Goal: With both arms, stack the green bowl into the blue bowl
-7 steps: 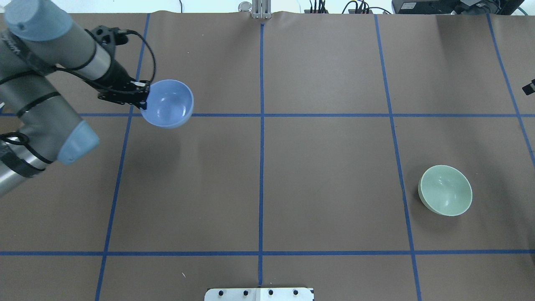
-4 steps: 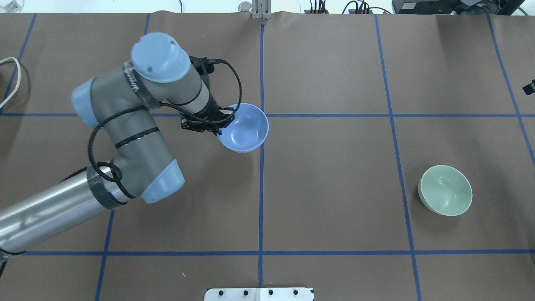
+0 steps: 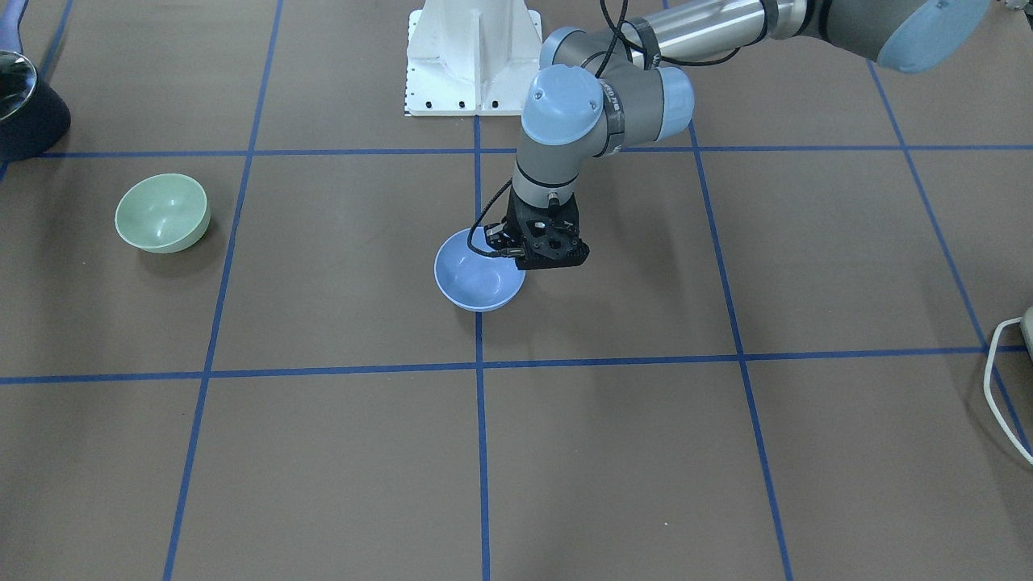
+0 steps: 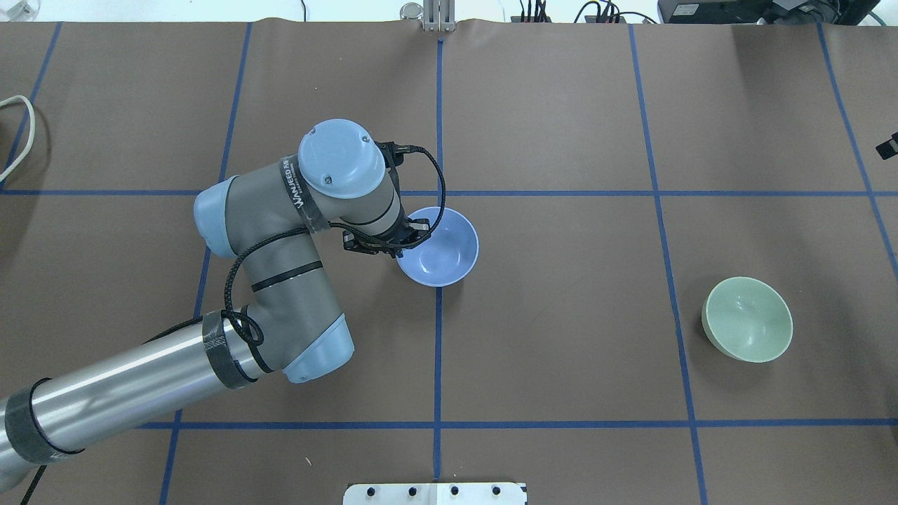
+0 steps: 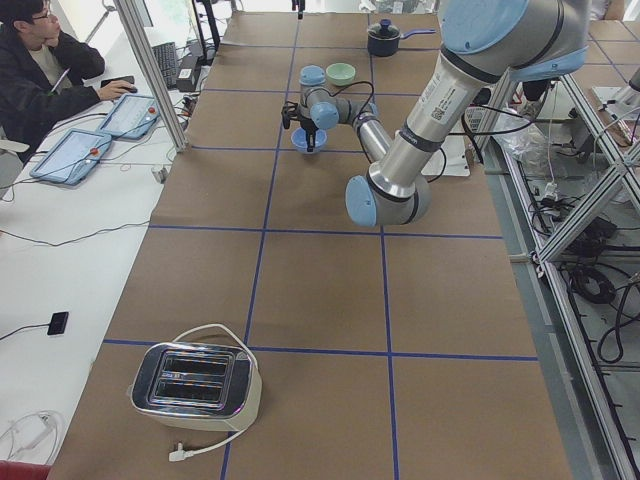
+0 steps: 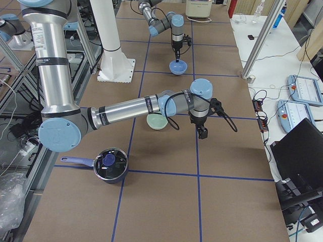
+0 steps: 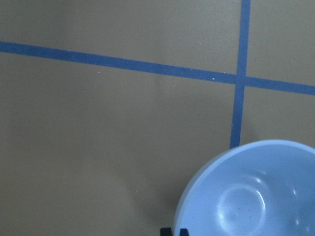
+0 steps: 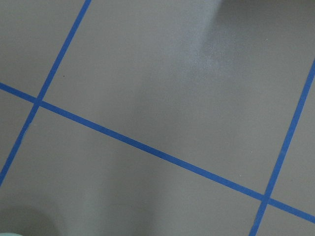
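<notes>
Surface [image 4: 561, 351]: brown covering, marked into large squares by blue tape lines.

Left arm [image 4: 280, 280]: came in from the robot's left and folded at the elbow, with the wrist pointing down near the middle of the surface.

Right arm [image 6: 126, 108]: stretched low along the robot's right end, passing in front of the green bowl in the right-side view.

White pedestal [image 3: 472, 56]: at the robot's edge, on the centre line.

Toaster [image 5: 195, 385]: at the far left end, well apart from both bowls. Dark pot [image 6: 110, 165] at the right end, with a blue knob on its lid.

Blue bowl [image 4: 438, 247]: mouth up over the centre tape line, just on the robot's side of a cross line. Resting or held just off the surface — could not tell which.

Green bowl [image 4: 747, 319]: mouth up on the surface on the robot's right, well apart from the blue bowl, with nothing gripping it.

Left hand [image 4: 405, 244]: clamped on the blue bowl's rim, on the side toward the robot's left.

Right hand [image 6: 202, 132]: pointed down near the green bowl but not touching it — could not tell whether its fingers were apart or together.
</notes>
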